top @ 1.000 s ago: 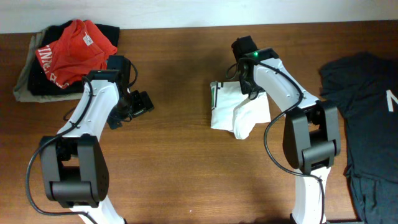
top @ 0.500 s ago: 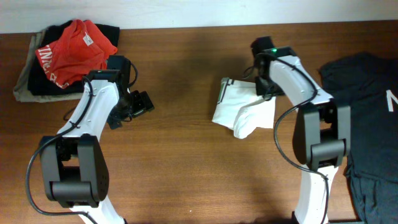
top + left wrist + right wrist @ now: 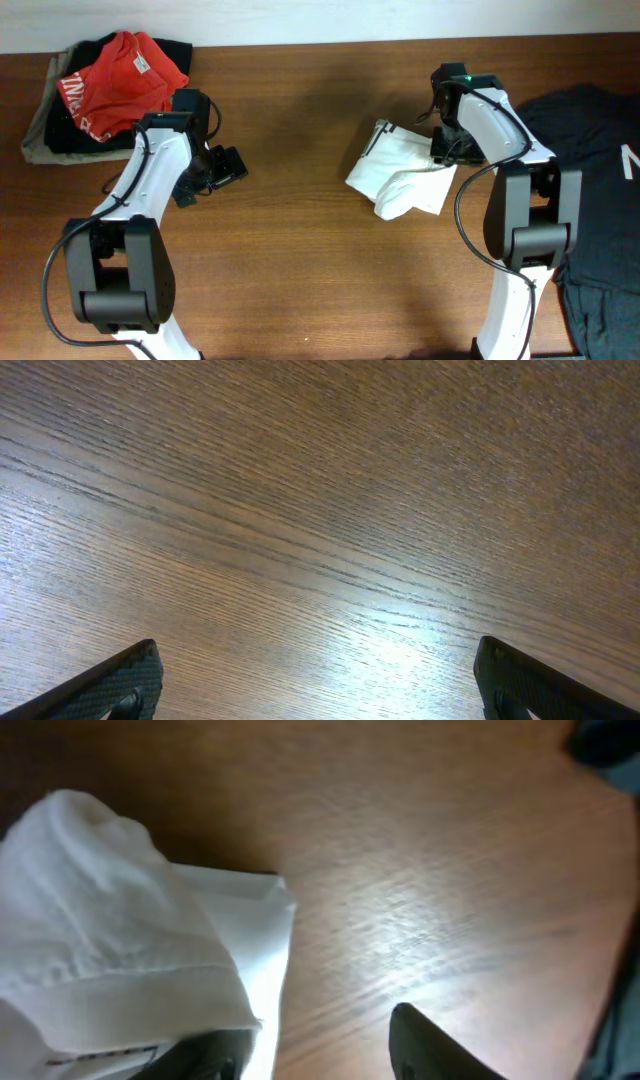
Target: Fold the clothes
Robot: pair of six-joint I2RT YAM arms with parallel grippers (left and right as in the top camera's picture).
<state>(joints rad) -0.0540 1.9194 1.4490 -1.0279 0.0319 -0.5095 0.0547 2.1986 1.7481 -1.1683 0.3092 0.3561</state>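
Shirt position first: the white T-shirt lies as a folded bundle on the table, right of centre, with its long axis running roughly across the table and a loose tongue of cloth drooping toward the near edge. The right gripper sits at the bundle's far right corner, so the cloth lies to that gripper's own left and slightly nearer the robot. Of the 2 arms, the right is plainly the closer one.

In the right wrist view the jaws stand partly apart, with bare wood showing between them. The shirt's folded edge sits just beside the left finger (I cannot tell whether it touches), and nothing is pinched between the 2 fingers, so I judge the cloth released.

The left gripper hangs well apart from the shirt, over bare wood near the red garment, spread wide and holding nothing. The black T-shirt lies beyond the right arm, untouched.
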